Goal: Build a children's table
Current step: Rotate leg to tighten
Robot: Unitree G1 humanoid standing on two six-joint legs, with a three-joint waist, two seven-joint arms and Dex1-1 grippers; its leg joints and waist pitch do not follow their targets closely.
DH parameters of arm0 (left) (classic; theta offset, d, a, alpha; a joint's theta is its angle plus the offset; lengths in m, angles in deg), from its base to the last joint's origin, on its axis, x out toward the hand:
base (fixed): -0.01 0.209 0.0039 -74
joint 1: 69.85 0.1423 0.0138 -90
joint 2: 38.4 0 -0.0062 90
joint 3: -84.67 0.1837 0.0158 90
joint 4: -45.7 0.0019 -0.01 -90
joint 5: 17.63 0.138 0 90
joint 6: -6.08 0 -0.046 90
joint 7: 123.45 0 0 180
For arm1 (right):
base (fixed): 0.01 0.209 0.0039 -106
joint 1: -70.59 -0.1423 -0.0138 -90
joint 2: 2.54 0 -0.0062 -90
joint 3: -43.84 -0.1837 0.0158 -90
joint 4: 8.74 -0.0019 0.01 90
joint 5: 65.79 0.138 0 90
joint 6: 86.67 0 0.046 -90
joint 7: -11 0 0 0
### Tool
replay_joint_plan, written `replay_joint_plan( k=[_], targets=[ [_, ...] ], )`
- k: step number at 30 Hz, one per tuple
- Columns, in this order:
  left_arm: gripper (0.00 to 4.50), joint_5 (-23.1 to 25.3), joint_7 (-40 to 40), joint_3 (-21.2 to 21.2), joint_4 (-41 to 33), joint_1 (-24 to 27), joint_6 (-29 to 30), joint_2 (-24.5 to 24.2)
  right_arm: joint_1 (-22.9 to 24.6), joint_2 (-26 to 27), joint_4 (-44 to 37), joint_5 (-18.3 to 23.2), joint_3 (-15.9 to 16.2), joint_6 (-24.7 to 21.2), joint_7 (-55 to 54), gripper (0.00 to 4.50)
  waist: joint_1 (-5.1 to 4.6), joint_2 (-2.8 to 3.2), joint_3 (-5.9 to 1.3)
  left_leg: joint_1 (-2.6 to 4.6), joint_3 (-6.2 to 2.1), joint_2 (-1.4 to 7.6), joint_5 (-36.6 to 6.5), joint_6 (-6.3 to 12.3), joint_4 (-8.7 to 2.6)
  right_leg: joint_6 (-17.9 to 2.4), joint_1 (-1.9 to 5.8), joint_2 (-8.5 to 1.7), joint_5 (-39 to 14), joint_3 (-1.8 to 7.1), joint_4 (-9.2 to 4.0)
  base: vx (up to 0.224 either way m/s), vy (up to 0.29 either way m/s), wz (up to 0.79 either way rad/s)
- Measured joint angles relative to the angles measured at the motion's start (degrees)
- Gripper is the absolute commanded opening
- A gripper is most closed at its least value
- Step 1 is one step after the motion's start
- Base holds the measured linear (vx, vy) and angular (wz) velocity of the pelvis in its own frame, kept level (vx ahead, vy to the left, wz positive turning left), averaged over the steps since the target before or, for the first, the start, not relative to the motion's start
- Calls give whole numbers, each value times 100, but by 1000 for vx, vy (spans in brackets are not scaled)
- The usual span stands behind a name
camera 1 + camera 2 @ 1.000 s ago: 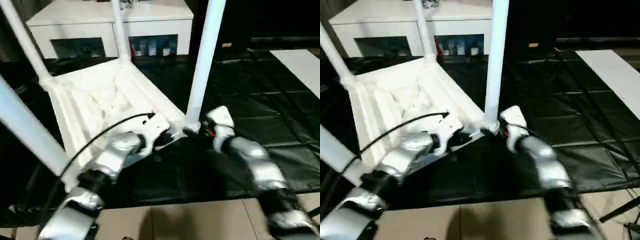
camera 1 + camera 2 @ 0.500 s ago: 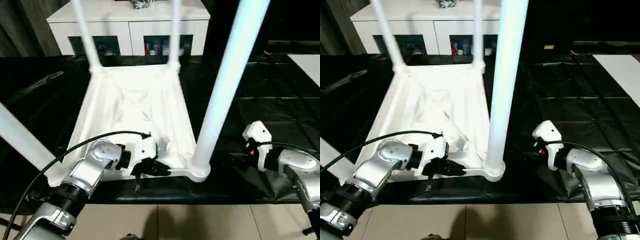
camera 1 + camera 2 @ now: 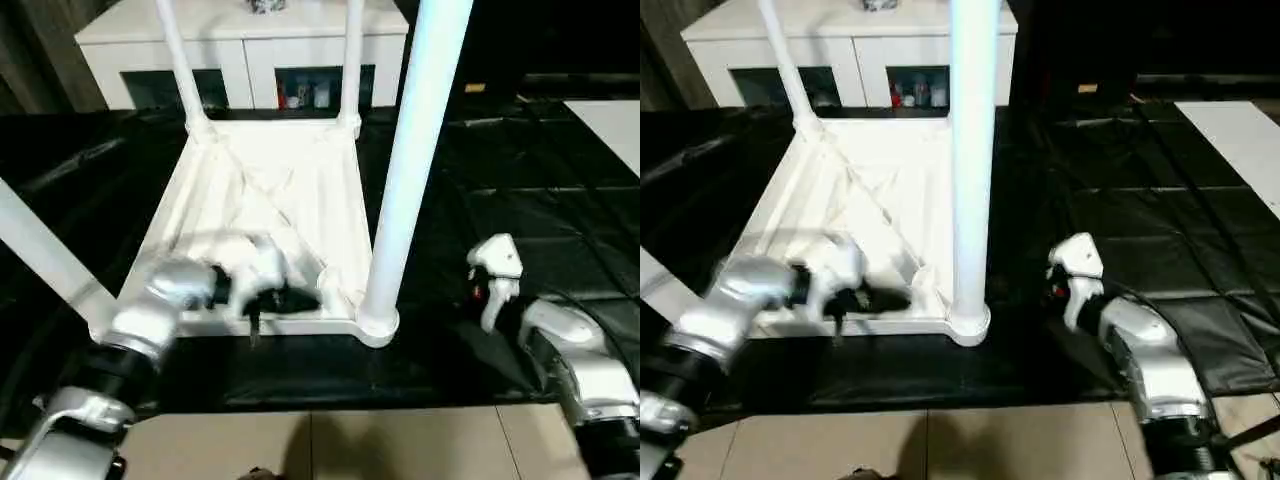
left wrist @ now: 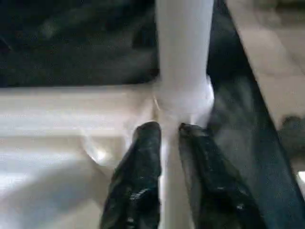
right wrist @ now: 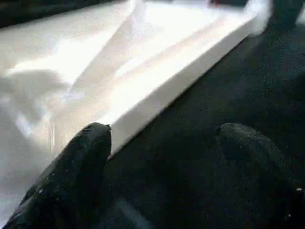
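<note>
I see the black-covered desk point(image 3: 520, 180) filling most of the scene, with the children's table top point(image 3: 270, 210) lying upside down on it, ribbed underside up, toward the left and centre. Beyond it, at the far edge, stands a white cabinet point(image 3: 240, 50) with glass doors. Pale floor tiles point(image 3: 400, 445) run along the near edge of the desk.

All four white legs stand upright in the corner sockets: the near-right leg point(image 3: 410, 160) is the biggest in my view, the near-left leg point(image 3: 40, 250) leans out to the left side, and the far-left leg point(image 3: 180, 65) and far-right leg point(image 3: 352, 60) rise in front of the cabinet.

My left end effector point(image 4: 164, 136) is at the near rim of the top, close to the base of the near-right leg. In the left wrist view its two black fingers point(image 4: 143, 167) are nearly pressed together, pinching a thin white edge of the table top between them.

My right end effector point(image 5: 162, 138) sits on the black cover just right of the top's near-right corner, fingers point(image 5: 81, 162) spread wide with nothing between them, one fingertip close beside the white rim.
</note>
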Motion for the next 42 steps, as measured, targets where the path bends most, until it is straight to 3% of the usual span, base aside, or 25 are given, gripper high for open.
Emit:
replay_joint_plan(
  k=[4, 6, 9, 11, 16, 23, 24, 28, 30, 32, 34, 35, 36, 37, 38, 39, 40, 41, 42],
  targets=[
    [138, -445, -608, -544, -674, 701, 151, 138, 166, 426, -249, 65, -568, 0, -1024, 390, 10, -2, 1, 4, -1, 0, 1, -2, -2, 4, -1, 0, -3, 0, 2, 0, 0, 0],
    [163, -428, -1192, -788, -793, 893, 149, 302, 186, 541, -338, 56, -770, -3, -1459, 390, 15, -4, 2, 5, -1, 0, 2, -4, -1, 5, 2, 0, -4, 2, 1, 0, 0, 0],
    [177, -242, -2935, -1569, -1424, 1399, 358, 1042, 499, 749, -883, -162, -907, 5, -2167, 390, -21, 5, -1, 14, -1, -3, 1, -5, -2, 12, 17, 0, -8, 7, -9, 0, 0, 0],
    [177, -231, -3942, -1961, -1959, 1828, 834, 1546, 769, 949, -1207, -289, -936, -52, -2504, 390, -101, 4, -1, 14, -3, -3, -1, -5, -8, 20, 21, 0, -13, 4, -17, 0, 0, 0],
    [177, 24, -5348, -2180, -2639, 2551, 1170, 2166, 1377, 1055, -1972, -597, -635, -324, -2722, 390, -205, 11, 1, 8, -19, -2, 0, -5, -21, 87, 16, 10, -52, 1, -21, 0, 0, 0],
    [177, 448, -6036, -2044, -3276, 2795, 1464, 2360, 1691, 1041, -2464, -763, 79, -693, -2651, 390, -266, 3, -2, 1, -28, -3, 0, -6, -23, 111, 21, 15, -47, 2, -43, 0, 0, 0],
    [177, 478, -6106, -2046, -3315, 2827, 1482, 2360, 1679, 1028, -2459, -795, 117, -706, -2604, 390, -271, 6, -10, -15, -28, -3, 1, -4, -19, 121, 14, 15, -22, 2, -54, 0, 0, 0],
    [177, 601, -6258, -1991, -3557, 3082, 1658, 2326, 1559, 912, -2454, -815, 146, -827, -2445, 390, -250, 2, -76, -285, -54, 4, 71, 115, 58, 86, -190, 19, 119, -35, -83, -14, 5, 1],
    [177, 632, -6249, -1966, -3646, 3211, 1653, 2301, 1559, 909, -2458, -806, 207, -831, -2423, 390, -229, 5, -75, -319, -61, 8, 80, 128, 70, 79, -196, 10, 148, -63, -116, -62, 25, 5],
    [177, 658, -6225, -1953, -3763, 3346, 1583, 2232, 1588, 896, -2457, -806, 337, -810, -2366, 390, -229, 38, -36, -207, -79, 27, 60, 96, 65, 151, -79, 4, 102, -117, -212, -67, 38, 0],
    [177, 574, -6185, -2005, -3957, 3484, 1488, 2227, 1681, 919, -2466, -803, 375, -717, -2318, 390, -245, 77, 6, -76, -121, 23, 46, 74, 23, 218, 90, 10, 18, -158, -300, -61, 52, -3],
    [177, 543, -6182, -2014, -4016, 3494, 1468, 2224, 1732, 921, -2464, -804, 377, -693, -2314, 390, -264, 79, 31, -26, -120, 16, 46, 73, -9, 214, 136, 11, -51, -158, -303, -54, 53, -2],
    [177, 541, -6172, -2023, -4067, 3501, 1444, 2180, 1754, 937, -2468, -788, 374, -685, -2303, 390, -238, 76, 51, -4, -91, 13, 46, 73, -47, 122, 174, 8, -156, -156, -167, -71, 24, 5],
    [177, 465, -6090, -2033, -4128, 3521, 1413, 2104, 1829, 969, -2495, -716, 354, -686, -2247, 390, -203, 28, 77, 28, 18, -3, 47, 72, -84, 20, 159, -11, -346, -115, 41, -82, -24, 9],
    [177, 394, -6027, -2034, -4187, 3556, 1373, 2116, 1867, 972, -2512, -662, 355, -686, -2196, 390, -168, -40, 63, 98, 88, -11, 47, 71, -101, 57, 118, -24, -415, -13, 83, -82, -24, 9],
    [177, 224, -5896, -2040, -4265, 3634, 1327, 2141, 1887, 962, -2532, -599, 365, -688, -2103, 390, -155, -63, 75, 127, 77, -25, 12, 26, -57, 80, 93, -33, -416, 40, 57, 0, 0, 0],
    [194, 17, -5710, -2034, -4374, 3759, 1270, 2186, 1890, 896, -2573, -530, 398, -690, -1987, 390, -82, -48, 105, 125, -138, -80, -229, -69, 125, 122, 104, -85, -392, -15, 30, -11, 21, -25],
    [203, -146, -5542, -2035, -4445, 3863, 1210, 2160, 1879, 833, -2617, -439, 457, -690, -1840, 390, -57, 31, 108, 158, -407, -120, -290, -68, 204, 131, 133, -103, -386, -106, 22, -11, 21, -25],
    [209, -270, -5373, -2019, -4484, 3911, 1155, 2077, 1913, 776, -2686, -359, 517, -690, -1686, 390, -101, 120, 121, 147, -506, -115, -232, -124, 219, 131, 187, -115, -386, -227, 6, 22, 73, -41]
  ],
)
